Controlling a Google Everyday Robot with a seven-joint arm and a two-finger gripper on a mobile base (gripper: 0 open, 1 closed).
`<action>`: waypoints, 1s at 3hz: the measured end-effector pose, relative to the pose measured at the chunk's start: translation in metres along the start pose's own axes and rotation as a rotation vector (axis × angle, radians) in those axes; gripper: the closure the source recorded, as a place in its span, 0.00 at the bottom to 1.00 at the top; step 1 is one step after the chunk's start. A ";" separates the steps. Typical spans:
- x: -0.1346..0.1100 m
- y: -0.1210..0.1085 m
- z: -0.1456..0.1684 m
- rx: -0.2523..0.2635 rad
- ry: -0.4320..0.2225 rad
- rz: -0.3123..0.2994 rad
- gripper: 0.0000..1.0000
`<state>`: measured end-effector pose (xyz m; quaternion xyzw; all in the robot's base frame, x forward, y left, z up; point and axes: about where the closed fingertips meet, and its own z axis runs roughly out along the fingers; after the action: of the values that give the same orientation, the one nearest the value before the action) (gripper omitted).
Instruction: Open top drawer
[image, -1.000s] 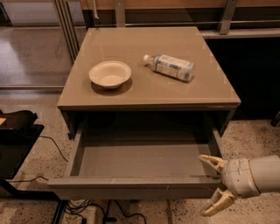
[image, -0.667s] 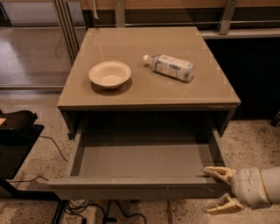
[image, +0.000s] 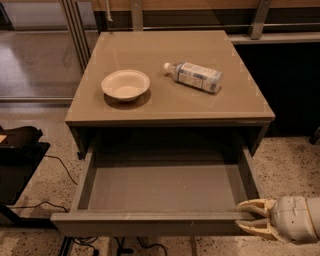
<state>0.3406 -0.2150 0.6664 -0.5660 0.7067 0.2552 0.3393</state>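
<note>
The top drawer (image: 165, 187) of the grey-taupe cabinet stands pulled far out toward me, its matching grey inside bare. Its front panel (image: 145, 223) runs along the bottom of the view. My gripper (image: 250, 216) is at the drawer's front right corner, its two pale fingers (image: 252, 205) nearly closed, one above and one below the top edge of the front panel, pointing left. The panel's edge is held between them.
On the cabinet top (image: 150, 107) a white bowl (image: 125, 84) sits left of centre and a plastic bottle (image: 195, 76) lies on its side to the right. A black object (image: 20, 150) with cables lies on the speckled floor at left.
The gripper has moved only a little, staying at the drawer's right front corner. The drawer stays pulled out.
</note>
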 end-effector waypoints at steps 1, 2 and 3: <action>-0.002 -0.001 -0.001 0.000 0.000 0.000 1.00; -0.003 0.007 -0.005 -0.005 -0.005 0.000 0.86; -0.003 0.007 -0.005 -0.005 -0.005 0.000 0.62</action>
<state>0.3330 -0.2153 0.6717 -0.5661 0.7053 0.2585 0.3395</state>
